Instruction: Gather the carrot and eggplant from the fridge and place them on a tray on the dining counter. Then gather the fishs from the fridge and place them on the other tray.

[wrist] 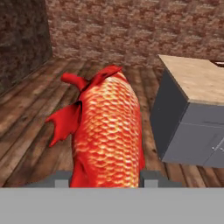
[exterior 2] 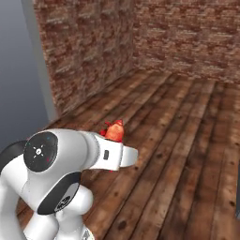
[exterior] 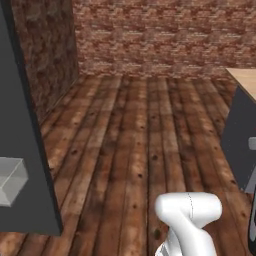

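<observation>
Hand view had a fish [wrist: 107, 131] right up front, orange-red w/ scales and red fins, not silvery at all. It stood up between the two finger tips at the bottom of the view, so I read the claw [wrist: 105, 177] as clamped on the fish, jaws partway closed around its body. Behind it I saw plank floor [wrist: 30, 122] and a brick wall [wrist: 131, 26]. Far right sat the bench [wrist: 197, 78], light wood top on a grey base, well apart from the fish.

Right base view showed the fish's red top [exterior 2: 115, 130] poking up just past the white arm [exterior 2: 61, 159], over the floor, w/ a grey panel at left, prob. the fridge [exterior 2: 18, 70]. Couldn't see the claw itself there, the arm hid it.

Left base view gave me a dark grey fridge side [exterior: 25, 150] near left, bench corner [exterior: 245, 80] far right, floor between.
</observation>
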